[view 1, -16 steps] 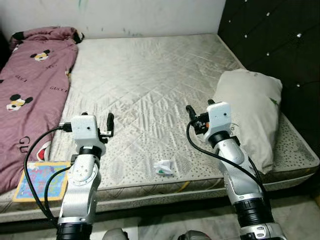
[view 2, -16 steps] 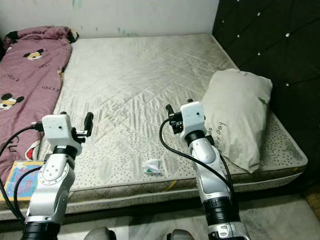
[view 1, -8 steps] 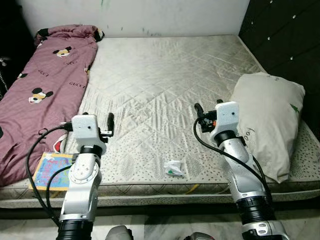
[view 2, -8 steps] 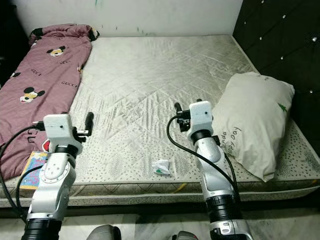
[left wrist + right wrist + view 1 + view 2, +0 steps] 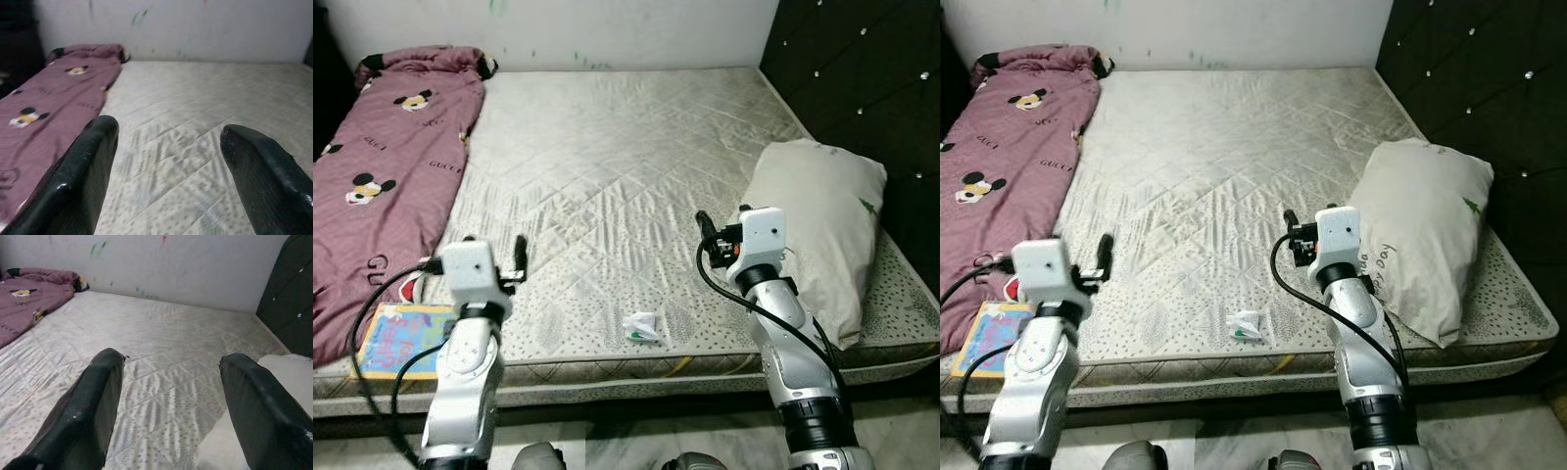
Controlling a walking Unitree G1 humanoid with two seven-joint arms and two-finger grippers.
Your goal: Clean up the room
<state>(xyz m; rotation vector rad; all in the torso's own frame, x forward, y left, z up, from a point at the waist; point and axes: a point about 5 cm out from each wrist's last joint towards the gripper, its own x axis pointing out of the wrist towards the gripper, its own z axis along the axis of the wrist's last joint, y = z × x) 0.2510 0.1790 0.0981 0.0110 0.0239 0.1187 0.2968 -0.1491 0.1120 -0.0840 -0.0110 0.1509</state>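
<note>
Two grippers are up in front of us, both held above the near edge of the mattress, and neither has anything in it. Our left gripper hangs over the near left part of the bed with its black fingers spread wide, bare quilting between them. Our right gripper sits toward the near right, just beside the pillow, fingers equally wide apart and empty.

Nearest of all on the bed, close to the front edge and between our two arms, lies a small crumpled white wrapper with a touch of green on it. That looks like the piece of litter to go for. At the near left corner a colourful picture book lies flat, partly tucked against the maroon cartoon-print blanket, which runs along the left edge all the way to the far wall. The pillow leans along the right edge against the dark tufted headboard.

We judge we are at the approach stage, nothing picked yet. The next move calls for lowering one gripper, probably the right, down and inward over the wrapper, then pinching lightly, since it is thin and may slide on the fabric.
</note>
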